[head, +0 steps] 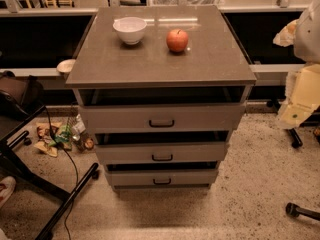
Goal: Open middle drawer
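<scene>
A grey cabinet (160, 59) with three drawers stands in the middle of the camera view. The middle drawer (130, 153) is the second one down, with a flat grey front and a small dark loop handle (162, 157). A dark gap shows above its front. The taller top drawer (115, 118) and the bottom drawer (130, 177) have the same handle. My arm (302, 94) is at the right edge, beside the cabinet and well away from the handles. My gripper (286, 34) is up there at the level of the cabinet top, touching nothing.
A white bowl (130, 30) and a red apple (177, 40) sit on the cabinet top. A black chair base (55, 194) and a cable lie at the left, with litter (60, 136) on the floor. A chair caster (295, 210) is at the lower right.
</scene>
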Robot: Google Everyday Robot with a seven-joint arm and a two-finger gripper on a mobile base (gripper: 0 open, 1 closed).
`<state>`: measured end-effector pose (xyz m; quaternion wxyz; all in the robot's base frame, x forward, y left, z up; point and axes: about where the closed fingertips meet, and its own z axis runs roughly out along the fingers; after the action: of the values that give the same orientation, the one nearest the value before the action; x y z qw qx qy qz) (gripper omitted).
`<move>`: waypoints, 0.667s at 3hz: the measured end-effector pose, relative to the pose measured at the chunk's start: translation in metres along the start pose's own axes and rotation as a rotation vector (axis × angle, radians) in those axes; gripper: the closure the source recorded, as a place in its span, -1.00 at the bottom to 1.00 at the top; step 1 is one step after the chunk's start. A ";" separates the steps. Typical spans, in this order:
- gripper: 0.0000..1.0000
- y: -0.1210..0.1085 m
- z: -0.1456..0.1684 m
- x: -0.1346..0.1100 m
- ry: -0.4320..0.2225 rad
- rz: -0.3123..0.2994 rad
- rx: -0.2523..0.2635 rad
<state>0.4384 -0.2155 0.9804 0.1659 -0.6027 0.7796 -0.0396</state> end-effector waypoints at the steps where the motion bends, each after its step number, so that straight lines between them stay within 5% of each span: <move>1: -1.00 0.001 0.004 -0.001 -0.009 -0.009 0.016; 2: -1.00 0.014 0.051 -0.010 -0.064 -0.066 -0.014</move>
<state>0.4437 -0.1948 0.9306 0.1852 -0.6301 0.7538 -0.0200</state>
